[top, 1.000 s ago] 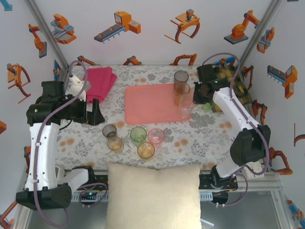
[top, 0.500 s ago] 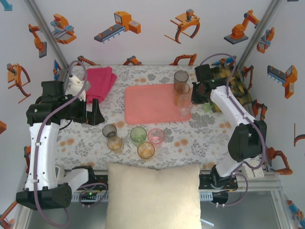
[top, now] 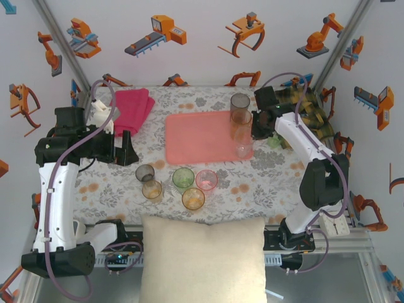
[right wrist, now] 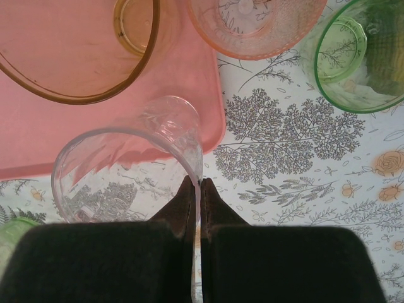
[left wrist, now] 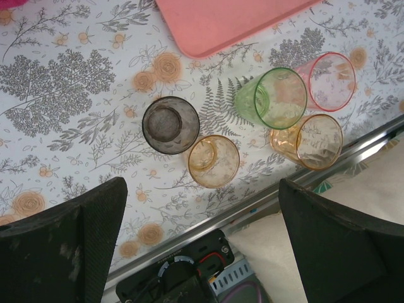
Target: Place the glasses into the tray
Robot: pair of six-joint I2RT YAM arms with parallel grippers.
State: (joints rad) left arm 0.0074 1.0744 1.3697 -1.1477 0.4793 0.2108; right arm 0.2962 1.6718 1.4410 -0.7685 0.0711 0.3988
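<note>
I judged the clear tumbler point(right wrist: 136, 148) in my right gripper point(right wrist: 197, 186) to be light, rigid and brittle. Its slick wall would give little friction, so any move called for slow travel and a soft set-down, with no knock against its neighbours. The hold was a pinch on the rim, the thin wall running between the two fingers and the jaws closed to a sliver on the glass. That seemed the natural place to take these, since the mouths face up and the bodies stand close together. The tumbler was over the near right corner of the salmon-pink tray point(right wrist: 31, 136), and I could not tell whether its base touched the tray or hung just above it. It was colourless, and the floral tablecloth point(right wrist: 284, 126) showed straight through it. Just beside it on the tray stood an amber glass point(right wrist: 76, 57). Five more stood upright on the cloth near the arms' bases: a smoky-grey tumbler point(left wrist: 170, 124), an amber tumbler point(left wrist: 213, 161), a green tumbler point(left wrist: 274, 98), a pink tumbler point(left wrist: 328, 82) and a second amber tumbler point(left wrist: 312, 140). My left gripper point(left wrist: 201, 214) hung near that group, jaws wide apart and empty.
</note>
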